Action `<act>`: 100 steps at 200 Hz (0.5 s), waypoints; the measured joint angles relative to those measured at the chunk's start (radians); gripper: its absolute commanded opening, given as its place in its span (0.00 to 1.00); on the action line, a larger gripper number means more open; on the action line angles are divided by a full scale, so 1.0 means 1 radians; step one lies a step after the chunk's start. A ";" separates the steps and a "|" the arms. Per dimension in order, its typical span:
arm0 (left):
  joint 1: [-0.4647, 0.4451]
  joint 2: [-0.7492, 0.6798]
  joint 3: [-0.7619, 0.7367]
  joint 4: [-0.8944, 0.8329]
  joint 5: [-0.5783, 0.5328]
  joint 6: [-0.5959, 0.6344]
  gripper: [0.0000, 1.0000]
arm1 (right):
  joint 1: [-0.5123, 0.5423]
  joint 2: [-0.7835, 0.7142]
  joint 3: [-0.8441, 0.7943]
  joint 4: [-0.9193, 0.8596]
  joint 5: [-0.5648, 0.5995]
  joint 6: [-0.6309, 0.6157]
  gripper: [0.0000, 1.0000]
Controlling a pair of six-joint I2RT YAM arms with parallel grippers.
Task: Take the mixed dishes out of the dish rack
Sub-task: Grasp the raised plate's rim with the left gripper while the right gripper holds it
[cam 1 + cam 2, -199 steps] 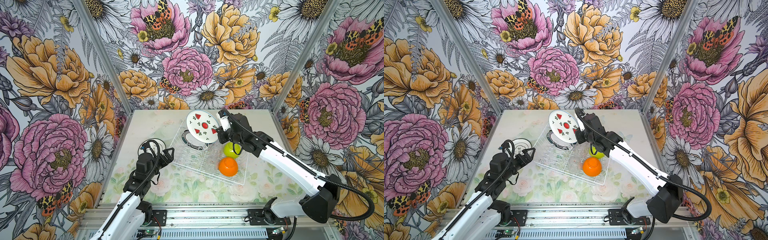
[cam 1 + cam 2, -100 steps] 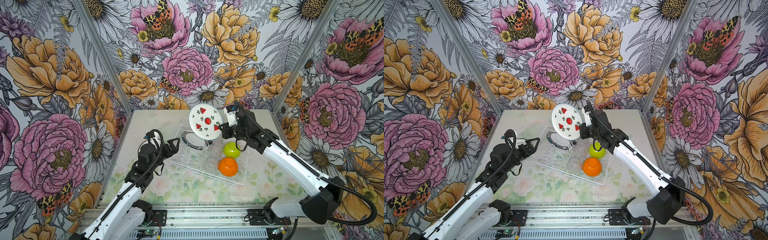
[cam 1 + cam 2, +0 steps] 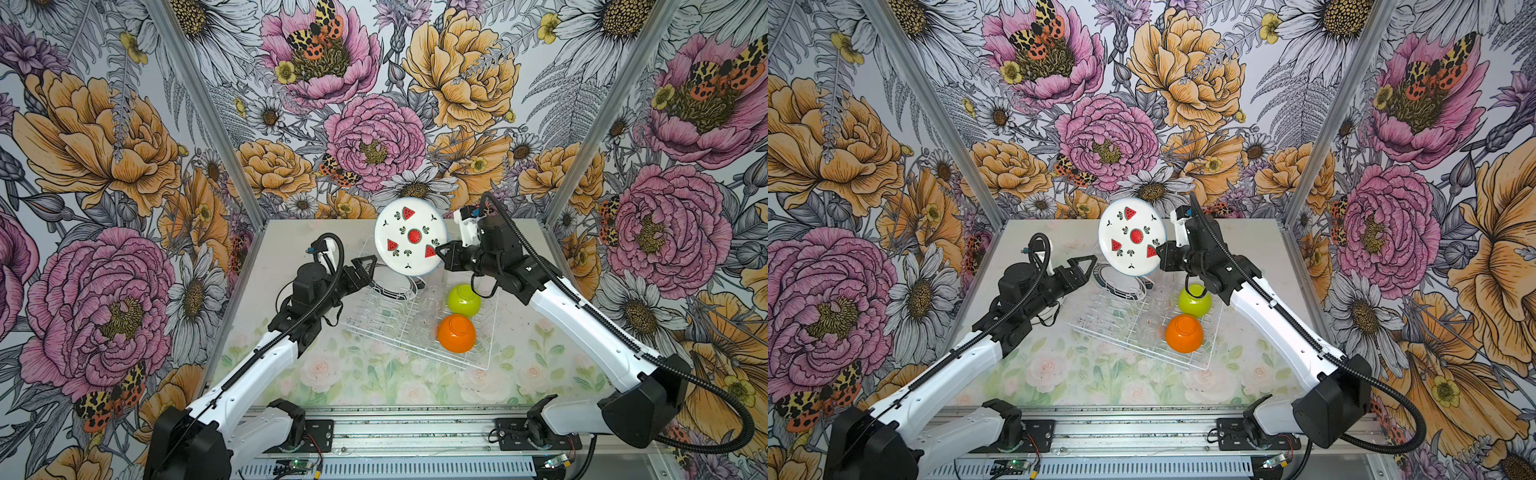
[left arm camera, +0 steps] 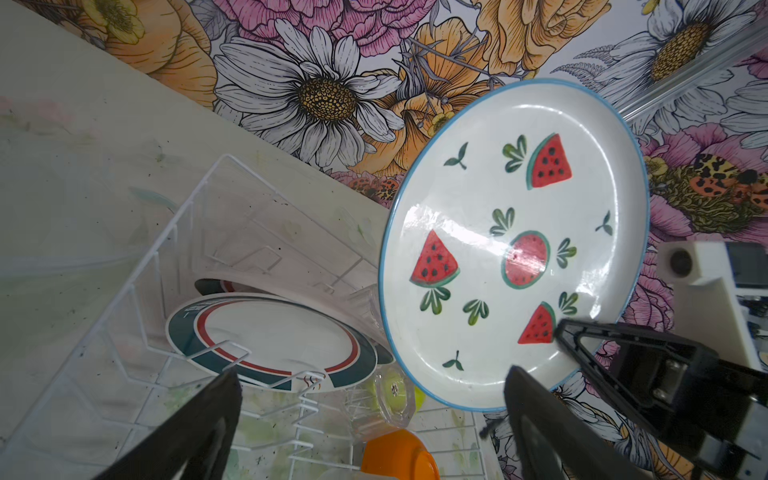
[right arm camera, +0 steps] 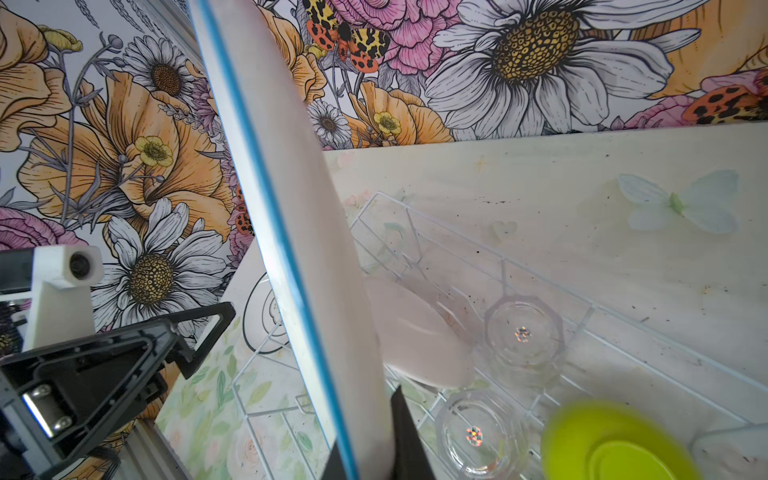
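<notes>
Dish rack point(image 3: 376, 322), 2 plates point(image 4: 270, 336), 2 tumblers point(image 5: 523, 334), 2 bowls point(image 3: 456, 332) inside

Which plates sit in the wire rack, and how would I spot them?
Look at the white wire dish rack mid-table. In its far left corner lean two white plates with teal-and-red rim bands; the watermelon plate is held aloft, and another plate lies on the table left of the rack.
</notes>
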 measured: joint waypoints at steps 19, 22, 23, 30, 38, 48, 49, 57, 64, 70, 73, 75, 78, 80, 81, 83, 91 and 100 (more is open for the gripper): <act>-0.001 0.038 0.016 0.030 0.021 0.000 0.99 | 0.000 0.000 0.000 0.035 -0.031 0.032 0.00; -0.002 0.043 0.019 0.035 0.024 0.000 0.99 | 0.000 0.000 0.000 0.040 -0.034 0.038 0.00; -0.002 0.045 0.019 0.037 0.025 0.000 0.99 | 0.000 0.000 0.000 0.042 -0.035 0.039 0.00; -0.002 0.058 0.025 0.053 0.035 0.000 0.99 | 0.000 0.000 -0.003 0.060 -0.046 0.050 0.00; -0.003 0.073 0.031 0.070 0.045 0.000 0.99 | 0.000 0.000 -0.005 0.078 -0.057 0.065 0.00; -0.004 0.090 0.039 0.086 0.060 0.000 0.99 | 0.000 0.000 -0.014 0.106 -0.070 0.084 0.00; -0.004 0.092 0.041 0.089 0.062 0.000 0.99 | 0.000 0.000 -0.016 0.111 -0.072 0.087 0.00; -0.004 0.107 0.049 0.103 0.074 -0.001 0.99 | 0.000 0.000 -0.028 0.139 -0.086 0.105 0.00; -0.004 0.119 0.056 0.116 0.084 -0.004 0.99 | 0.000 0.000 -0.039 0.159 -0.094 0.118 0.00; -0.004 0.130 0.063 0.134 0.096 -0.008 0.99 | 0.000 0.000 -0.053 0.180 -0.104 0.131 0.00; -0.004 0.134 0.065 0.140 0.098 -0.008 0.99 | 0.000 0.000 -0.060 0.188 -0.109 0.138 0.00; -0.004 0.137 0.066 0.148 0.102 -0.009 0.99 | 0.000 0.000 -0.063 0.192 -0.111 0.142 0.00; -0.004 0.142 0.068 0.160 0.108 -0.013 0.99 | 0.000 0.000 -0.068 0.196 -0.115 0.145 0.00; -0.004 0.143 0.069 0.164 0.109 -0.014 0.98 | 0.000 0.000 -0.071 0.200 -0.117 0.150 0.00; -0.004 0.145 0.069 0.167 0.110 -0.016 0.98 | 0.000 0.000 -0.072 0.200 -0.118 0.151 0.00; -0.004 0.147 0.069 0.173 0.112 -0.016 0.98 | 0.000 0.000 -0.075 0.201 -0.121 0.154 0.00; -0.004 0.155 0.069 0.198 0.122 -0.026 0.96 | 0.000 0.000 -0.084 0.207 -0.129 0.166 0.00; -0.004 0.164 0.069 0.232 0.135 -0.037 0.94 | 0.000 0.000 -0.089 0.210 -0.136 0.174 0.00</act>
